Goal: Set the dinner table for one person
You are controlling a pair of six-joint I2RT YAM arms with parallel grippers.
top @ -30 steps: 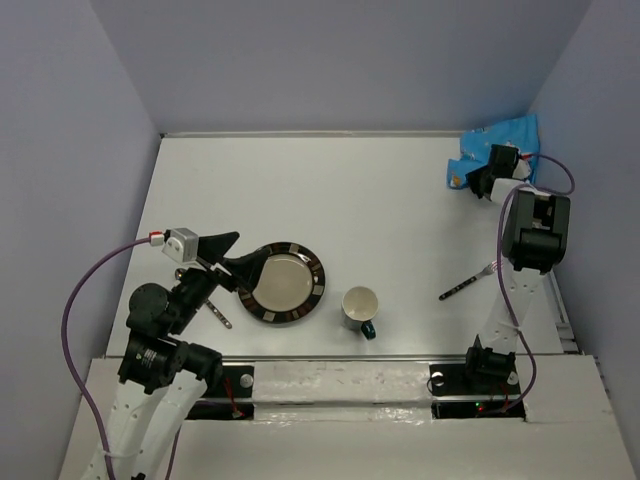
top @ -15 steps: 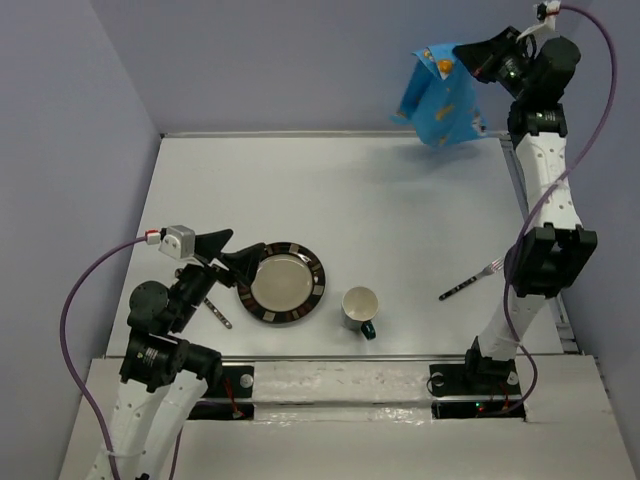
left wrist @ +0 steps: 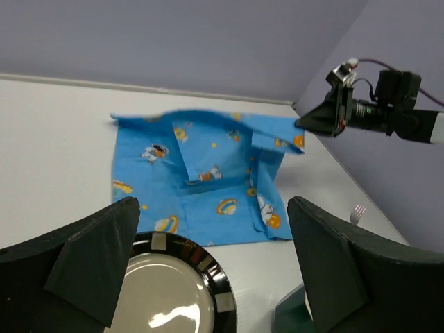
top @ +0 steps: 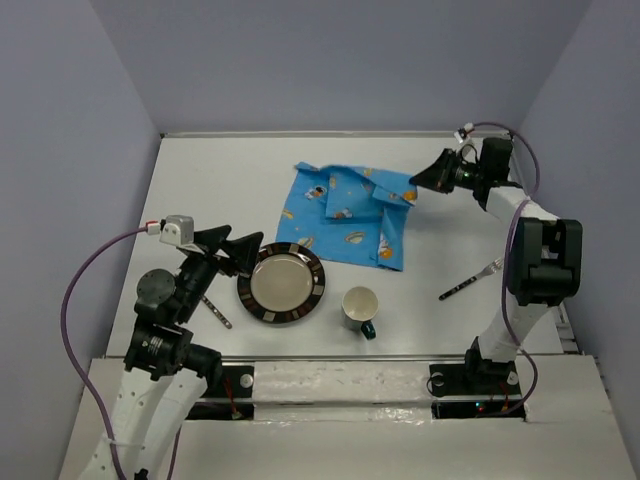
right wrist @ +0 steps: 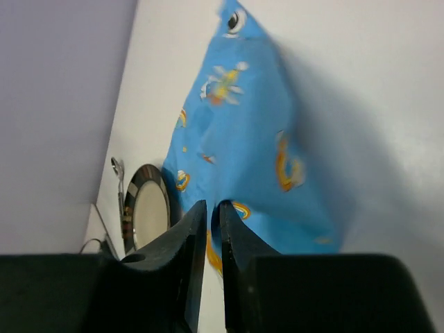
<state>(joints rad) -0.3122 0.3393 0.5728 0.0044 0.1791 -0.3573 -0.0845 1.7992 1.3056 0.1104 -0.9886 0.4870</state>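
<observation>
1 mat [top: 345, 215]: rumpled on bench [top: 200, 180], lying left of right jaws, which pinch its corner; left jaws gape, nearest plate [top: 281, 283].

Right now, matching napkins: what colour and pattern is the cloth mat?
The mat is blue with cartoon prints; left wrist view.

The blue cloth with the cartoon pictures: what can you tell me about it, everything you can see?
The cloth is thin, soft-looking blue fabric printed with small orange and white cartoon figures. It lies mostly spread on the white table, but rumpled: folds cross its middle and its far right part is doubled over. The right gripper pinches the far right corner, holding it well off the table. The near left corner ends beside the plate; whether they touch is unclear.
</observation>
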